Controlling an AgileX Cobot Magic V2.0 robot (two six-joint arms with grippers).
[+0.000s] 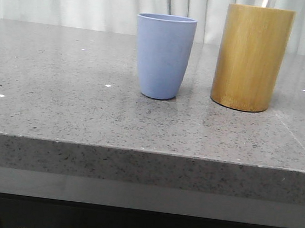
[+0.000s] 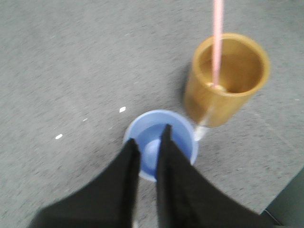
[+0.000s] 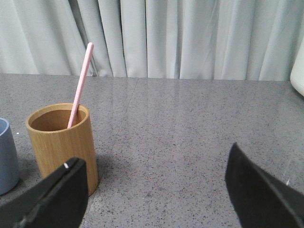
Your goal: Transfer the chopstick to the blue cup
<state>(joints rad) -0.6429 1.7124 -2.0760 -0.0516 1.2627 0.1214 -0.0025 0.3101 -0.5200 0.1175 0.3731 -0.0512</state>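
The blue cup (image 1: 163, 57) stands upright mid-table with nothing seen inside it. To its right stands a bamboo cylinder (image 1: 251, 58); one pink chopstick (image 3: 81, 80) leans inside it, its pale tip (image 1: 266, 0) just showing over the rim. In the left wrist view my left gripper (image 2: 150, 135) hangs above the blue cup (image 2: 142, 121), its fingers a narrow gap apart and nothing between them. The chopstick (image 2: 217, 42) rises from the cylinder (image 2: 223, 102) beside it. My right gripper (image 3: 156, 156) is wide open and empty, low over the table beside the cylinder (image 3: 61, 142). Neither arm shows in the front view.
The grey speckled table (image 1: 59, 109) ends in a front edge close to the camera, and white curtains hang behind it. A white object (image 3: 298, 71) shows at the edge of the right wrist view. The blue cup (image 3: 5, 156) stands just left of the cylinder there.
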